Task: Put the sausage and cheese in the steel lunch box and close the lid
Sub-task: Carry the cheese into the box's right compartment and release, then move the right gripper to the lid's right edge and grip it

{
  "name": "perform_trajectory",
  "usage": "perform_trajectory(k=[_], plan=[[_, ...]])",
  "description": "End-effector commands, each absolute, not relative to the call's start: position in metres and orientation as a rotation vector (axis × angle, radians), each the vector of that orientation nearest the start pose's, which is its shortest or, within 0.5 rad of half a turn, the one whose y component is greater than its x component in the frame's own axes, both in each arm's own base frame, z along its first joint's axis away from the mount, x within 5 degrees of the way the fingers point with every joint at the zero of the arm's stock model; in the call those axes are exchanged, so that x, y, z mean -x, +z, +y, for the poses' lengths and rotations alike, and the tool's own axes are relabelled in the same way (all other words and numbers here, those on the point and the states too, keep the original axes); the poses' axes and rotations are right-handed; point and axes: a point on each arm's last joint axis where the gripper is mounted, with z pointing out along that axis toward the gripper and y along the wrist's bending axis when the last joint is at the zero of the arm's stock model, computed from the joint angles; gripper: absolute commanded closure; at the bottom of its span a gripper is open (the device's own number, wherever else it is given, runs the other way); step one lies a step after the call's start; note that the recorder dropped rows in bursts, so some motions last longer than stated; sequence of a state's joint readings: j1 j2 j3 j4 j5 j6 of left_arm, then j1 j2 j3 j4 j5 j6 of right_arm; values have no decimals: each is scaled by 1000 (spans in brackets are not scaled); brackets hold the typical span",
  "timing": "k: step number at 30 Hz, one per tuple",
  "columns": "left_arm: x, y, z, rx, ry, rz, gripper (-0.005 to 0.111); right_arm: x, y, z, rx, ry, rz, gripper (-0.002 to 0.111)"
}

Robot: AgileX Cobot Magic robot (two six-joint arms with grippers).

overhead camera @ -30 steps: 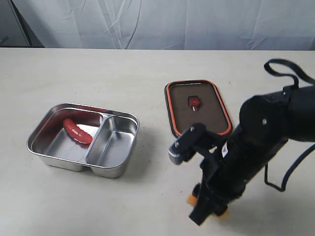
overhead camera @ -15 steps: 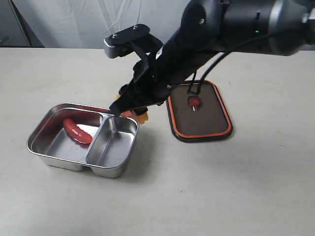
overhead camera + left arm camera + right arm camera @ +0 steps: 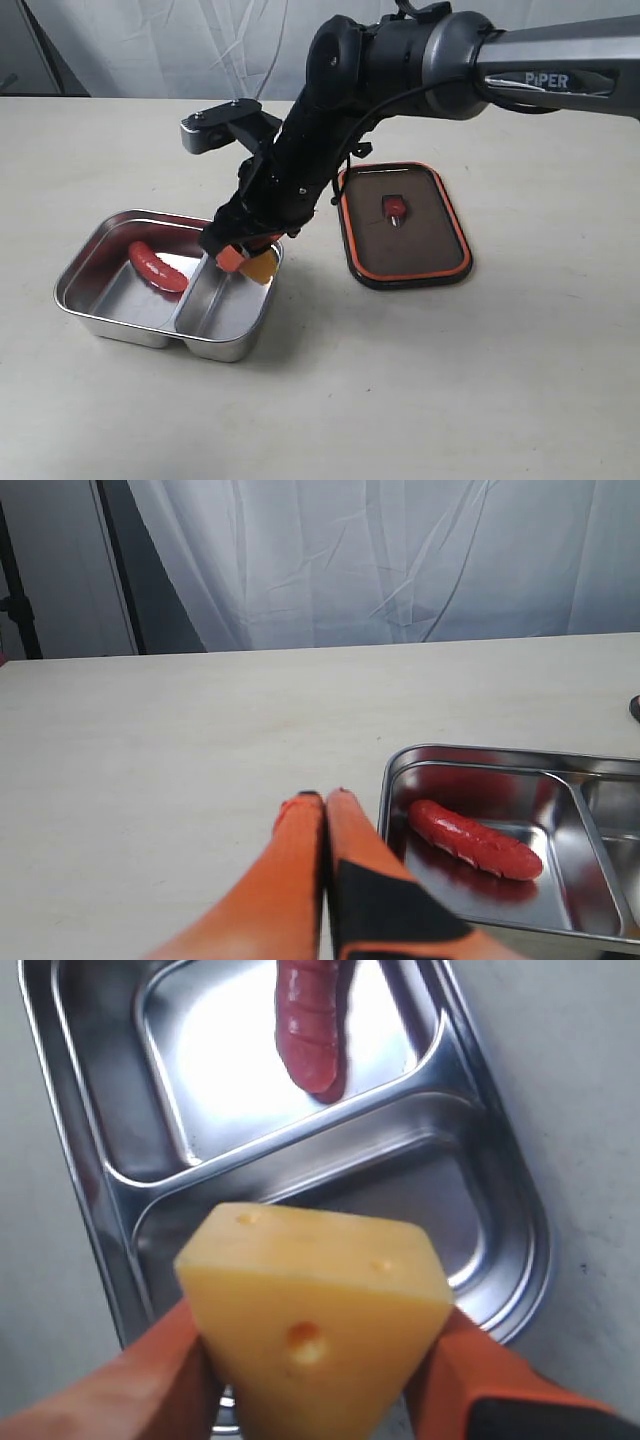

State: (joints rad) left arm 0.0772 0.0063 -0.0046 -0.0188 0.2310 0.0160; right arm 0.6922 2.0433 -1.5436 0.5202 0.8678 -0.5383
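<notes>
In the exterior view the right arm (image 3: 400, 60) hides a far corner of the steel lunch box (image 3: 120, 332) and most of the cheese (image 3: 260, 268), while the right wrist view's edge cuts off one end of the sausage (image 3: 312, 1030).

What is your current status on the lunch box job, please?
Right gripper shut on cheese, above smaller compartment of steel lunch box. Left gripper shut, empty. Sausage in larger compartment; lid off, lying beside. Nothing in the way.
</notes>
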Motion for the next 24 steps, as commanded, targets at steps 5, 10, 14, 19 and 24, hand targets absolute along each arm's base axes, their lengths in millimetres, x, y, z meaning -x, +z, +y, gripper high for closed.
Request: perform_trajectory(k=[5,10,14,19,24], plan=[[-55,192,4,63,57,1714,107,-315,204,304,1231,685,2464,59],[-55,192,4,63,57,1714,107,-314,203,303,1247,685,2474,43],[-55,192,4,63,57,1714,107,-312,204,301,1292,658,2482,43],[-55,192,4,63,57,1714,107,-324,228,282,1140,565,2568,43],[-55,192,4,63,57,1714,107,-349,254,230,849,365,2693,43]])
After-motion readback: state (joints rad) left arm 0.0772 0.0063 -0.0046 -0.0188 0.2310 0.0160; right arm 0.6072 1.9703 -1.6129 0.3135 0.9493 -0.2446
